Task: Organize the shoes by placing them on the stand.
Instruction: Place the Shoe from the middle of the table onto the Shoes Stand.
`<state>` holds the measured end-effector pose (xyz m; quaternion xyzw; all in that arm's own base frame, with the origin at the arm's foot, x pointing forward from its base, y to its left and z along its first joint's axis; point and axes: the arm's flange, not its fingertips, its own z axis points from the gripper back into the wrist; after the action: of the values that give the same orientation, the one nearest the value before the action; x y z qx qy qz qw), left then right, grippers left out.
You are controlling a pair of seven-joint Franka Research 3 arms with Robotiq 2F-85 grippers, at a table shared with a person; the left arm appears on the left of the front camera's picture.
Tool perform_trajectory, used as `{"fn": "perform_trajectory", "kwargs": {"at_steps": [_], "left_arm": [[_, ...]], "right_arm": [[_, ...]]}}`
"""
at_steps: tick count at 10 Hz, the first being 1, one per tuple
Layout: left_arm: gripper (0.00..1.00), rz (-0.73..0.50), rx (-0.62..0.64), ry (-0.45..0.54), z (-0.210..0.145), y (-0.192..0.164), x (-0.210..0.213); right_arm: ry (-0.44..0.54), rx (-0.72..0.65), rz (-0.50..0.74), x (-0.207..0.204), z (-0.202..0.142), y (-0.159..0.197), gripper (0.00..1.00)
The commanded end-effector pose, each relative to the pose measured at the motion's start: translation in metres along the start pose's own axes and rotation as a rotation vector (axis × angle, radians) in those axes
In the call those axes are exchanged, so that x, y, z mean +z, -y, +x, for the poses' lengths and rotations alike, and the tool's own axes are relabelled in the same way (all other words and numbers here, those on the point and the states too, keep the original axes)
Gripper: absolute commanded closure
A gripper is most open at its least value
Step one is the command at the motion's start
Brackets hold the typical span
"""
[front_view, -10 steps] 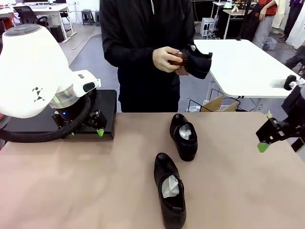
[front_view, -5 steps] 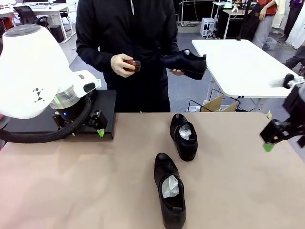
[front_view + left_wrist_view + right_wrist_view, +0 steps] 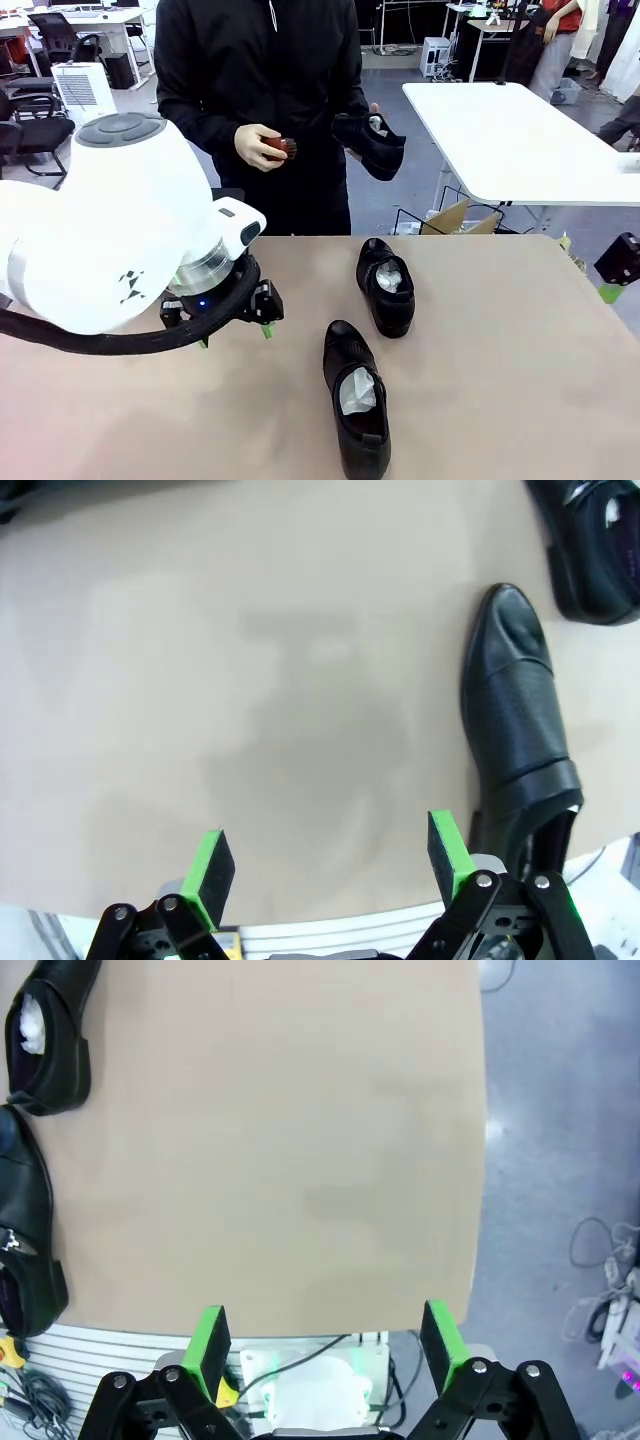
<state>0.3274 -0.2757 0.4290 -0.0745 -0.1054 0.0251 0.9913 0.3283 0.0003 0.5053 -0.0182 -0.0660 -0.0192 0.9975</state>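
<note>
Your left gripper (image 3: 330, 855) hangs wide open over the tan table (image 3: 500, 380), just beside the nearer glossy black leather shoe (image 3: 357, 415); a 2nd shoe (image 3: 386, 285) lies beyond it. Your right gripper (image 3: 325, 1335) gapes wide too, over the table's edge, while the person holds a 3rd shoe (image 3: 370, 143).

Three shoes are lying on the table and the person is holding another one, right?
Not quite. Just two shoes lie on the table: the far shoe and the near shoe, as the front view shows. The person does hold another one, the held shoe.
</note>
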Motion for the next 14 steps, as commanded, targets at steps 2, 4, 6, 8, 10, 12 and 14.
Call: {"fn": "perform_trajectory", "kwargs": {"at_steps": [2,4,6,8,10,12,14], "left_arm": [[0.00,0.011,-0.017,-0.006,0.006,-0.007,-0.005],[0.00,0.011,-0.017,-0.006,0.006,-0.007,-0.005],[0.00,0.011,-0.017,-0.006,0.006,-0.007,-0.005],[0.00,0.011,-0.017,-0.006,0.006,-0.007,-0.005],[0.00,0.010,-0.005,-0.009,0.004,-0.005,-0.005],[0.00,0.016,-0.026,0.026,-0.014,0.009,-0.010],[0.00,0.024,-0.001,0.039,-0.016,0.006,-0.008]], "right_arm": [[0.023,0.009,-0.017,0.007,-0.005,-0.007,0.00],[0.023,0.009,-0.017,0.007,-0.005,-0.007,0.00],[0.023,0.009,-0.017,0.007,-0.005,-0.007,0.00],[0.023,0.009,-0.017,0.007,-0.005,-0.007,0.00],[0.023,0.009,-0.017,0.007,-0.005,-0.007,0.00],[0.023,0.009,-0.017,0.007,-0.005,-0.007,0.00],[0.023,0.009,-0.017,0.007,-0.005,-0.007,0.00]]}}
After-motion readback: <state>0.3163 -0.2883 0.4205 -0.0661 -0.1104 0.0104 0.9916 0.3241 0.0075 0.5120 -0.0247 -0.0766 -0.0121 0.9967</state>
